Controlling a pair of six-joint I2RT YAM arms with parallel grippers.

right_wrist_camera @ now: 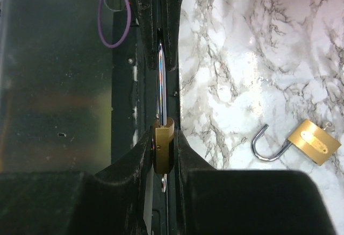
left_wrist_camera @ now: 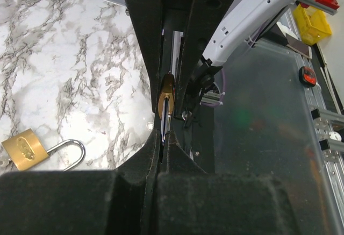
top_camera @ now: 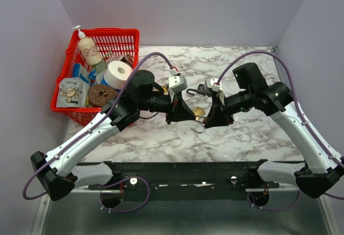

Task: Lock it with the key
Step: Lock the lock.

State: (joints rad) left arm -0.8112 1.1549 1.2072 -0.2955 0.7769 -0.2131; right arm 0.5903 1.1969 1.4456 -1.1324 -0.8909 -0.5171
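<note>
Brass and seen edge-on, the padlock was held over the middle of the marble table, caught between the two grippers, which met tip to tip. The right gripper was pinched narrow on the brass body, its pads against both faces. The padlock's chrome shackle ran from there toward 12 o'clock in the right wrist view, into the left gripper, whose fingers were likewise squeezed close on the metal. A small pale piece showed at the body's 6 o'clock end in that view; whether it was the key could not be told. A second padlock, also brass, lay flat on the marble at 3 o'clock of the held one in the right wrist view, apart from both grippers, with its own shackle swung open. From above, a black hook lay on the table near 12 o'clock of the meeting fingertips. A red basket stood at 10 o'clock by the far left corner, holding a pump bottle, a white roll and a printed pouch.
</note>
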